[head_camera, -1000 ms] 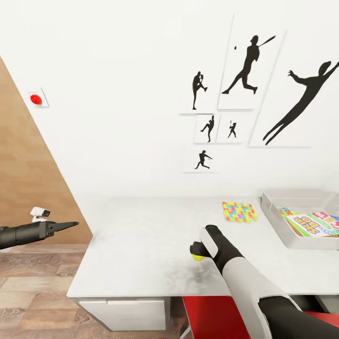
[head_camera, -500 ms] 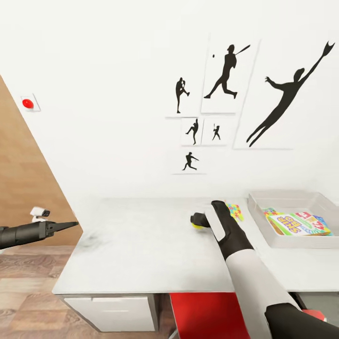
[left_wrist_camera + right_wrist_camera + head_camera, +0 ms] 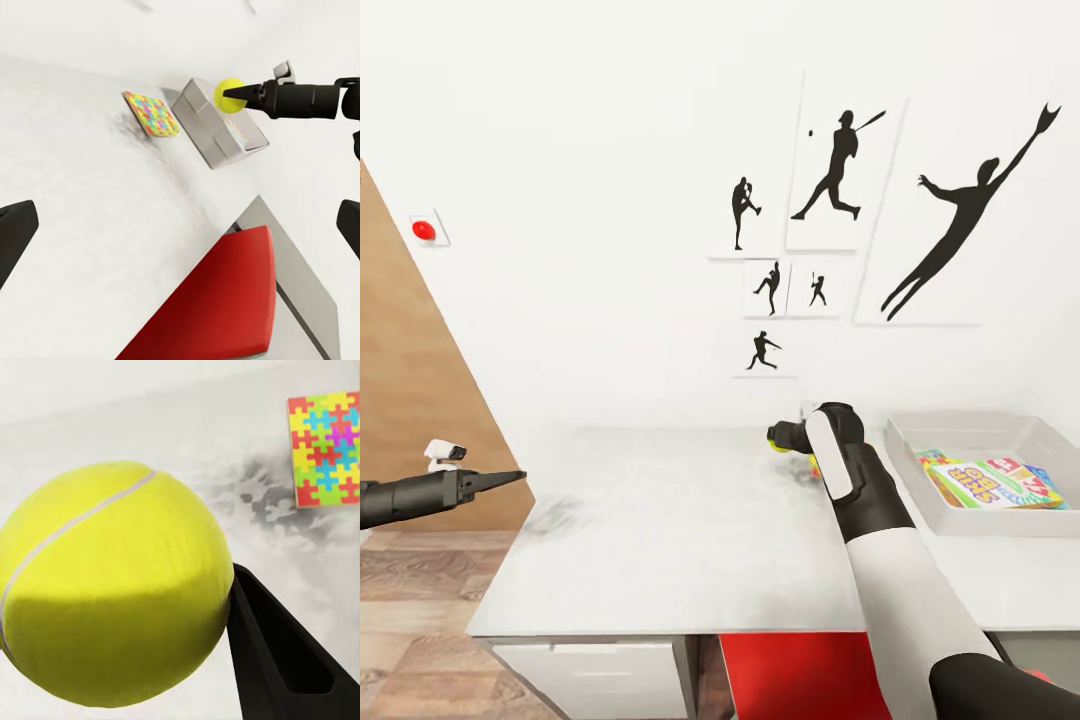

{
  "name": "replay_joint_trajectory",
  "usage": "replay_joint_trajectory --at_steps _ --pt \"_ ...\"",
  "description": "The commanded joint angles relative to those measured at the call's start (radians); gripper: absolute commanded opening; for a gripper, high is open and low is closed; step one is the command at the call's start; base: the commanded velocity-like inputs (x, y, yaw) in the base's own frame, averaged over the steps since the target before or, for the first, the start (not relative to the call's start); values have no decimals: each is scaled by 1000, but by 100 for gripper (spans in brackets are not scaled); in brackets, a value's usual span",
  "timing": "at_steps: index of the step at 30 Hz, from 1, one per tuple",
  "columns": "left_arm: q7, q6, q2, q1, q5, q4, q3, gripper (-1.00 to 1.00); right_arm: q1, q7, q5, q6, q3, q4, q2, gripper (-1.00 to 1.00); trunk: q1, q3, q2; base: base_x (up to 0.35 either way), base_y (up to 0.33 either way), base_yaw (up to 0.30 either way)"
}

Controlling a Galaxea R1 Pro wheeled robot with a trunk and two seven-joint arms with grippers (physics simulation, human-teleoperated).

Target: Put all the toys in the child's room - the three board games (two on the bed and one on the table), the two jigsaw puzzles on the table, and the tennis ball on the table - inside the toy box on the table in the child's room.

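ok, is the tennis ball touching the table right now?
Apart. The left wrist view shows the tennis ball pinched in the right gripper, held in the air clear of the table. The head view agrees.

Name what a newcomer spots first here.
The tennis ball, gripped in the right tool and lifted above the table. Next, the toy box at the table's right end with bright board games inside, and a jigsaw puzzle lying beside it.
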Motion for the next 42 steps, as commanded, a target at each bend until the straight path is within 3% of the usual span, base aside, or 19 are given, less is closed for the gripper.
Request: replay_joint_trajectory --at_steps 1,42 --pt "-4 11 1 -1 0 0 0 100 -1 -14 -13 1 1 -1 0 -100 1 -2 -2 0 0 0" --pt "-4 9 0 -1 0 0 0 100 11 -14 -13 2 -5 -35 0 -100 1 13 -2 12 -123 -29"
